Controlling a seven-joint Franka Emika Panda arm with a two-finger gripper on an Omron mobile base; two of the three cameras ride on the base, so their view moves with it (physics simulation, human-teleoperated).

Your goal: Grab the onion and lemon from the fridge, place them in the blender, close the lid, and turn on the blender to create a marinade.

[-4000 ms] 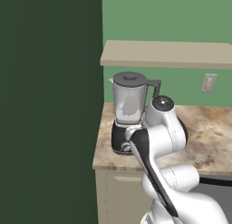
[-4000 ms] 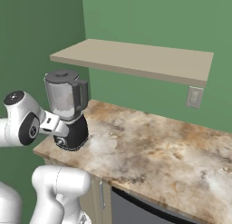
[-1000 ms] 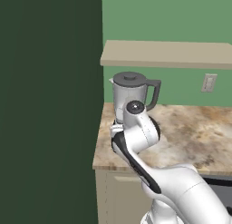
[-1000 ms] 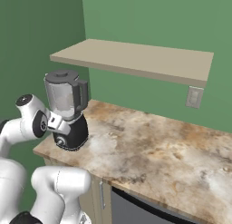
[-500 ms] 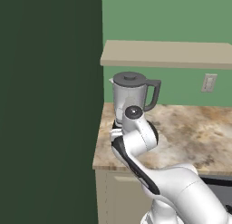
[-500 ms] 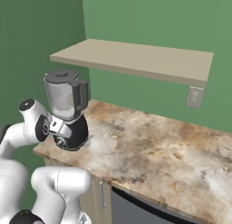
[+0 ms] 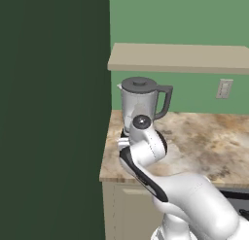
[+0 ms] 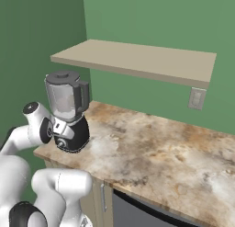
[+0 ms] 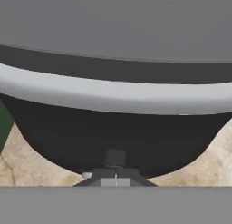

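The blender stands at the left end of the counter, a clear greyish jug on a squat black base. Its dark grey lid sits on the jug's mouth, also seen from the other side as the lid. My gripper is shut and pressed up to the front of the base. In the hand view the gripper has its tips together, right against the black base. The onion and lemon are hidden. The fridge is out of view.
The marbled counter stretches right of the blender, its front edge close to my arm. A beige shelf hangs above the blender, with a wall outlet below its right end. A dark green wall borders the left.
Over the last seconds my arm has swung left and sunk slightly, bringing the shut gripper in against the blender's base. The blender and its lid have stayed put.
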